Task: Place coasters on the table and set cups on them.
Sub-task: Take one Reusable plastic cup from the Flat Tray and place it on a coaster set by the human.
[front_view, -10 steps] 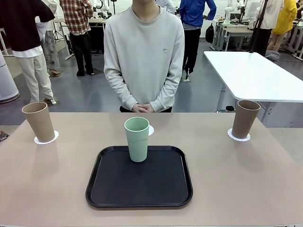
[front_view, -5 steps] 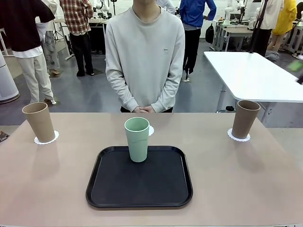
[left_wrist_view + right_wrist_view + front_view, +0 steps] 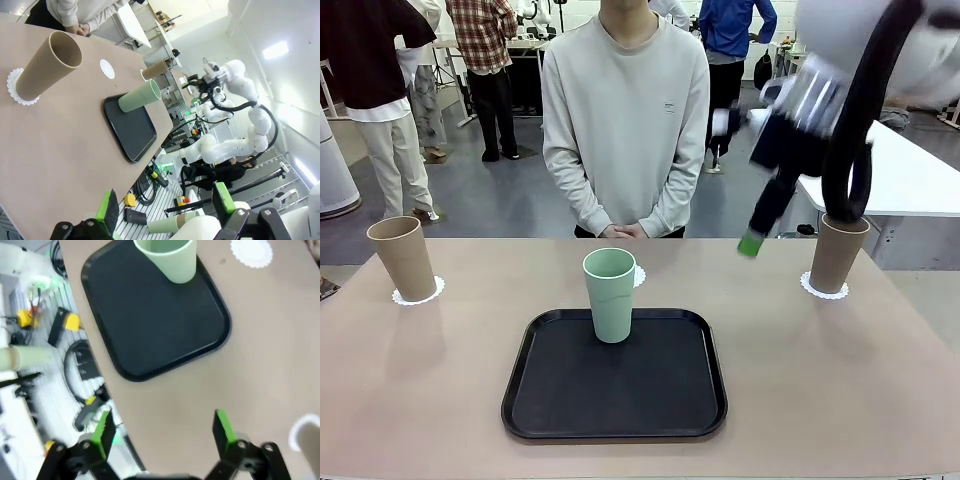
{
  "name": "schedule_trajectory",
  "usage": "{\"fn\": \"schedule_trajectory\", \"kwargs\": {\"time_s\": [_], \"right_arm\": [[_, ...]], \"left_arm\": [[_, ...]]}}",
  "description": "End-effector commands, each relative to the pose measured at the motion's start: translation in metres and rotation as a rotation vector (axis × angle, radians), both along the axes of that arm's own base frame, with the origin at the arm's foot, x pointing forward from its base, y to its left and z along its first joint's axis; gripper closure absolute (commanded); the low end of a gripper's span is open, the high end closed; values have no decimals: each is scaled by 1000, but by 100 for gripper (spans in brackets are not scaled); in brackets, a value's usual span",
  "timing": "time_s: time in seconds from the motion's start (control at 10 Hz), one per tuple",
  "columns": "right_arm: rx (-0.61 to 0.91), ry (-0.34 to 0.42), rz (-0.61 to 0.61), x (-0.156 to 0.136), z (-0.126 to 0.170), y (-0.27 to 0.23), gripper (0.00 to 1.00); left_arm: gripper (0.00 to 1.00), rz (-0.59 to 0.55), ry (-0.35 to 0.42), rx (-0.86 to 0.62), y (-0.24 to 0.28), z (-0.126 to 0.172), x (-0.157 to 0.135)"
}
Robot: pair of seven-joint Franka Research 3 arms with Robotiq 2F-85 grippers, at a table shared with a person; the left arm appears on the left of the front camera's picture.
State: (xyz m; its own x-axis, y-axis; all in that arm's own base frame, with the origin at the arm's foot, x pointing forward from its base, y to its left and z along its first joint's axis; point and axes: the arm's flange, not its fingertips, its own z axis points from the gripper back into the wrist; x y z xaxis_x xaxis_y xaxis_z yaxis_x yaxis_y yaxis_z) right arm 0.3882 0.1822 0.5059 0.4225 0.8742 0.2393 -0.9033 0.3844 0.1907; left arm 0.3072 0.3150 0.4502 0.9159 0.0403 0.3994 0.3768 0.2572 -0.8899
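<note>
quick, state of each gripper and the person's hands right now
left gripper: open, holding nothing
right gripper: open, holding nothing
person's hands: clasped together, empty

The right gripper (image 3: pixel 163 426) has two black linkage fingers (image 3: pixel 250 460), each tipped with a bright green pad (image 3: pixel 223 427). Round silver pins (image 3: pixel 240 444) sit at the knuckles just behind the pads, two per finger. The left gripper (image 3: pixel 164 202) is of the same build, with black jointed fingers, green pads at the tips and silver pins behind them. Behind the right gripper in the front view, the right arm (image 3: pixel 860 30) has a smooth, rounded white casing. A thick black cable (image 3: pixel 868 100) loops beside the wrist. The gripper body there is black. A pale banded section above it is too blurred to make out.
</note>
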Motion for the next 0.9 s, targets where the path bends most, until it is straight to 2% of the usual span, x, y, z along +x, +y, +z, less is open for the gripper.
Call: {"fn": "schedule_trajectory", "kwargs": {"time_s": [0.0, 0.4, 0.5, 0.8], "right_arm": [[31, -45, 19, 9, -28, -37, 0], [111, 71, -4, 10, -36, -57, 0], [60, 7, 1, 12, -43, -56, 0], [60, 7, 1, 12, -43, -56, 0]], "left_arm": [[0, -1, -4, -8, 0, 2, -1], [0, -1, -4, -8, 0, 2, -1], [0, -1, -4, -8, 0, 2, -1], [0, -1, -4, -8, 0, 2, -1]]}}
